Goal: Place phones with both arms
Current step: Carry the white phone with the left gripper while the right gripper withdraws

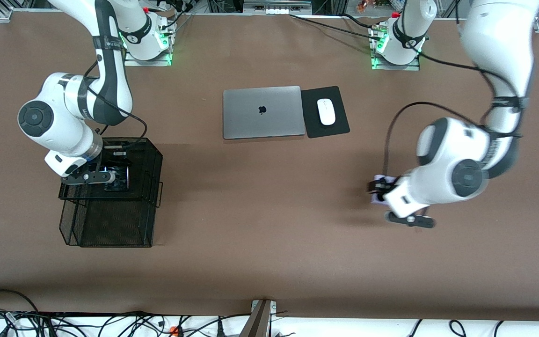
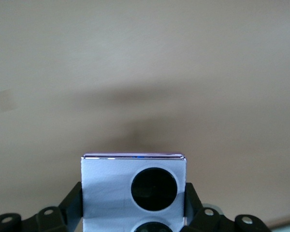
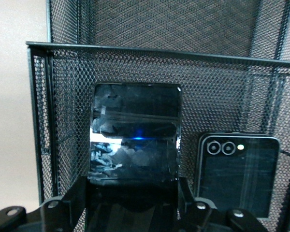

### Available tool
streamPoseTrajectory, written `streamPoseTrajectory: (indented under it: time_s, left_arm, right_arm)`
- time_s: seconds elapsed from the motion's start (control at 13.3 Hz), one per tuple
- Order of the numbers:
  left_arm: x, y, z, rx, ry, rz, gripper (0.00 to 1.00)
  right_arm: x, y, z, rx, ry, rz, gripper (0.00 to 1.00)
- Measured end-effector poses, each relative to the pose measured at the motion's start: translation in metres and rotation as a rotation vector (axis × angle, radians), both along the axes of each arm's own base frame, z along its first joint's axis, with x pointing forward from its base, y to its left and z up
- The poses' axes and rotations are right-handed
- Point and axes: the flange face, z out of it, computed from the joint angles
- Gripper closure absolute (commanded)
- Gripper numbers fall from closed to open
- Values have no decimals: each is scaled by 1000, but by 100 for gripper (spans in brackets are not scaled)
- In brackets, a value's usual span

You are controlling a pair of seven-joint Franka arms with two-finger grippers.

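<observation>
A glossy black phone (image 3: 134,140) is upright between the fingers of my right gripper (image 3: 134,191), which is shut on it inside the black mesh organizer (image 3: 159,50). Beside it, a second black phone (image 3: 237,176) with two camera rings leans against the mesh wall. In the front view the right gripper (image 1: 116,179) is in the organizer (image 1: 155,154) at the right arm's end of the table. My left gripper (image 1: 376,188) is shut on a lilac-white phone (image 2: 111,183) with black circles. It holds that phone (image 1: 378,179) well above the bare table at the left arm's end.
A closed silver laptop (image 1: 262,112) lies at the table's middle, farther from the front camera. Beside it, toward the left arm's end, is a white mouse (image 1: 326,111) on a black pad (image 1: 339,126). Brown tabletop stretches between the two arms.
</observation>
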Motion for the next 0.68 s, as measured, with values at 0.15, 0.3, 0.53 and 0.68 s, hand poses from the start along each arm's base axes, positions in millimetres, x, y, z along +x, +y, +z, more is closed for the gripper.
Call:
streamPoseTrajectory:
  time_s: [0.15,0.3,0.53,0.68]
  left_arm:
    - [-2,-39,-17,-16,-42,28,72]
    - [-4,-73,-35,-42,-92,56,72]
    - [-15,-121,-67,-75,-126,141,72]
    - [-29,-154,-82,-89,-130,156,72]
  right_arm:
    - [0,3,-5,3,0,-6,30]
    - [1,6,-5,8,-6,-4,0]
    - [3,10,-3,12,-13,-1,0]
    - [7,12,4,16,-28,2,0]
